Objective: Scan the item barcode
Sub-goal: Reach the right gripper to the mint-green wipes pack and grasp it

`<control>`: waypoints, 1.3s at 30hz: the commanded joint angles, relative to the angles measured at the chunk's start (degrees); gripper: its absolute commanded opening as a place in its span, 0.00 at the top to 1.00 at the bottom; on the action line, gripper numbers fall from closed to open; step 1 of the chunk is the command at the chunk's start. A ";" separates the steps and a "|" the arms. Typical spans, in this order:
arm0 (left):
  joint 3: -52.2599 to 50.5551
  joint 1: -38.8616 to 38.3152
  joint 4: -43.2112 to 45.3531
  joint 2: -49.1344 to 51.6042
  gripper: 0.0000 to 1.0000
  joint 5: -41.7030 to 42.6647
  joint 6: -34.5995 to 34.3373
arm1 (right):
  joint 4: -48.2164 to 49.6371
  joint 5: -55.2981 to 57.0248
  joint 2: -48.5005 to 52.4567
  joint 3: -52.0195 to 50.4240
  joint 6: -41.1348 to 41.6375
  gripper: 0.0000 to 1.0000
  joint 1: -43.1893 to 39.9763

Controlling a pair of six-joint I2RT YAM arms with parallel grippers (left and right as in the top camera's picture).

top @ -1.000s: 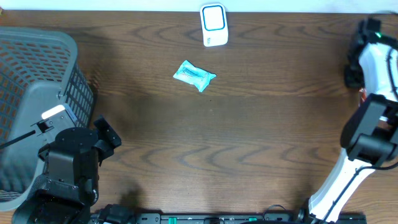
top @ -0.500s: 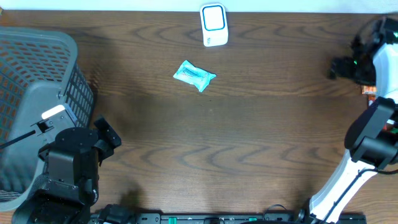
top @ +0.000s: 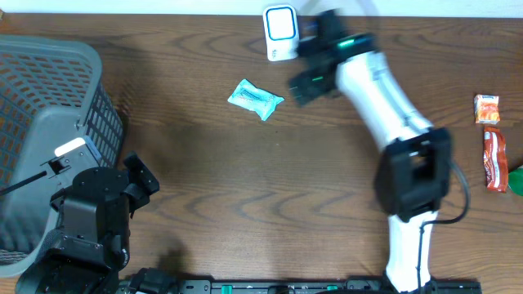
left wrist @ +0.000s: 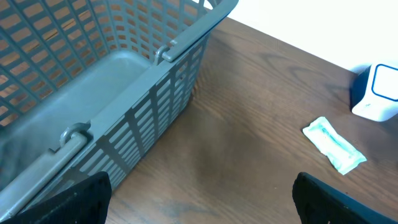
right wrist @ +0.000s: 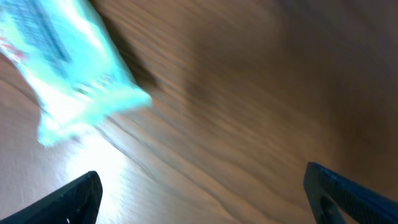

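At the far left of the overhead view stands a grey basket (top: 41, 122). The frame edge cuts off its left side. Below it, in the lower left corner, sits the left arm (top: 90, 220), a dark lump that hides part of the basket's wall. From above, its claw is hard to make out. The left wrist view shows it better. There the left claw (left wrist: 202, 196) has its two black tips far apart in the bottom corners, with only the brown table (left wrist: 249, 124) between them. That view also looks in at the basket's grey floor.

The blue packet (top: 256, 99) lies flat on the table in the upper middle of the overhead view. It is below and to the left of the white scanner (top: 281, 33), which stands at the top edge, and the two do not touch. In the left wrist view the scanner is cut off by the right edge. No view shows a barcode on the packet clearly.

The white right arm (top: 384, 98) reaches up from the bottom edge, and its top end is smeared. Its dark end sits just right of the packet. The right wrist view shows the right claw (right wrist: 205, 193) with its tips wide apart and nothing between them. The packet is a pale blue blur in that view's upper left.

Only the overhead view shows the far right. An orange packet (top: 486, 108) and a red packet (top: 493, 159) lie there, beside a green thing (top: 517, 180) cut off by the edge.
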 commanded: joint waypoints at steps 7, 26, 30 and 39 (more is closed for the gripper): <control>-0.11 0.26 -0.02 -0.07 0.07 -0.72 -0.09 | 15.28 23.52 0.55 -9.22 -6.82 0.01 13.29; -0.11 0.26 -0.02 -0.07 0.07 -0.72 -0.09 | 30.62 24.61 7.48 -20.63 -20.37 0.01 18.05; -0.11 0.26 0.00 -0.07 0.07 -0.72 -0.09 | 30.40 24.37 9.40 -20.65 -20.35 0.18 17.97; -0.11 0.26 -0.02 -0.07 0.07 -0.72 -0.09 | 23.76 21.16 8.24 -18.91 -10.45 0.99 17.97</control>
